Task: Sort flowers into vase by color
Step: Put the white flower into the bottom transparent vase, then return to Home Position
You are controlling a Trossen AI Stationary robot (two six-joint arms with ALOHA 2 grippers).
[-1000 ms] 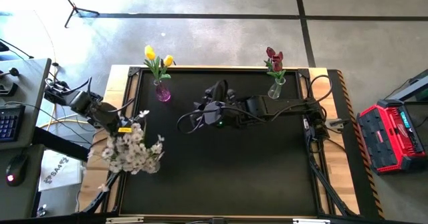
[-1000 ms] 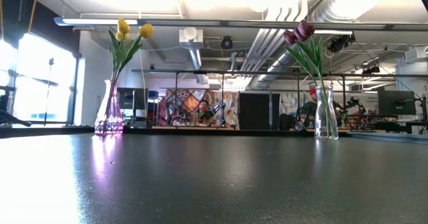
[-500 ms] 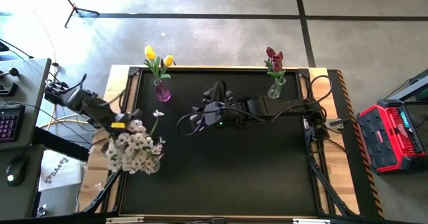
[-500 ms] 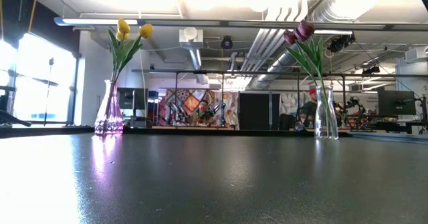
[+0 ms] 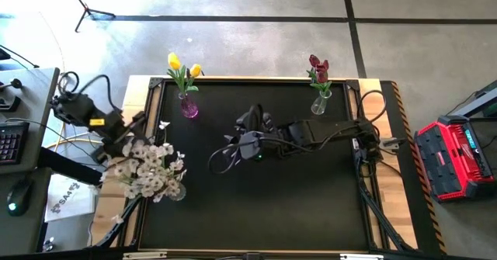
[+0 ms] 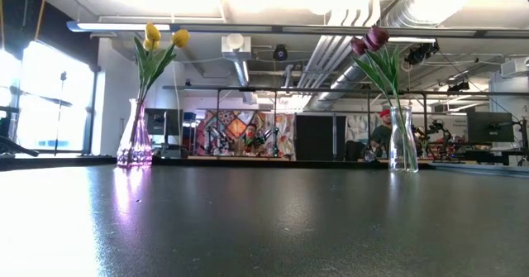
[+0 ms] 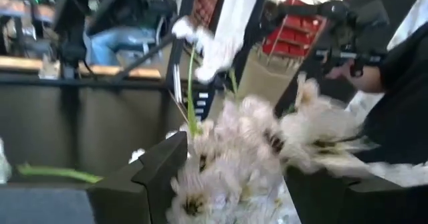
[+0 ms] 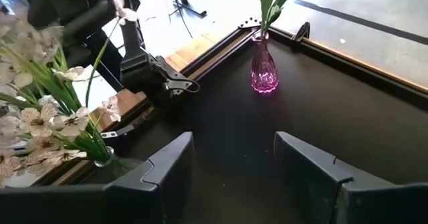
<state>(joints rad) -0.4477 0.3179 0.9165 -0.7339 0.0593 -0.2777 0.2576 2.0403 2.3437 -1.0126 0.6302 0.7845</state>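
While my left gripper (image 7: 224,184) stands with fingers spread, the white blossom spray (image 5: 147,171) sits between them in its own vase (image 8: 107,160) at the table's left edge. My right gripper (image 8: 231,164) hangs released over mid-table, facing the purple vase (image 5: 189,107). Yellow tulips (image 5: 183,64) fill that one, dark red tulips (image 5: 318,67) the clear vase (image 5: 320,102), each colour apart, so sorting looks about finished.

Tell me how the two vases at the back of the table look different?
The left vase is pinkish-purple glass; the right vase is clear. The left vase holds yellow tulips; the right vase holds dark red tulips. Both stand upright at the table's far edge, with green stems inside.
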